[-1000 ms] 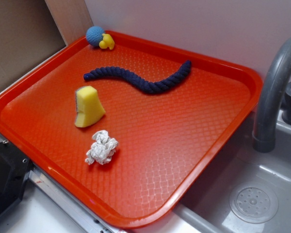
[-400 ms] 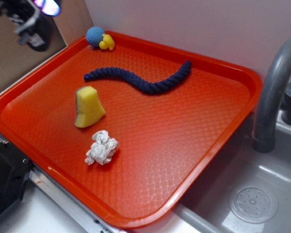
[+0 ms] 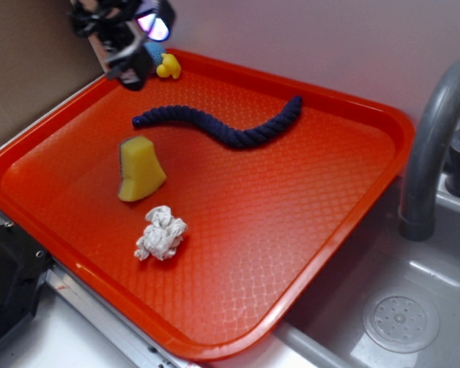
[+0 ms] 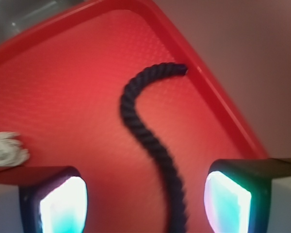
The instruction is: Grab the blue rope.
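Note:
The blue rope (image 3: 222,127) is a dark navy twisted cord lying in a wavy S on the red tray (image 3: 291,230). In the wrist view the blue rope (image 4: 145,126) runs from the far corner down between the two fingers, untouched. My gripper (image 3: 130,65) hangs above the tray's back left corner, up and left of the rope's left end. My gripper (image 4: 145,201) stands open, its glowing pads wide apart with only tray and rope showing between them.
A yellow sponge (image 3: 140,168) and a crumpled white paper (image 3: 161,234) lie on the tray's left half. A small yellow toy (image 3: 167,67) sits at the back corner. A grey faucet (image 3: 433,146) and sink (image 3: 402,318) stand to the right.
My gripper has come into view from the upper left and moved right and down, over the tray's back left corner. It now partly hides the light-blue ball. The rope has not moved.

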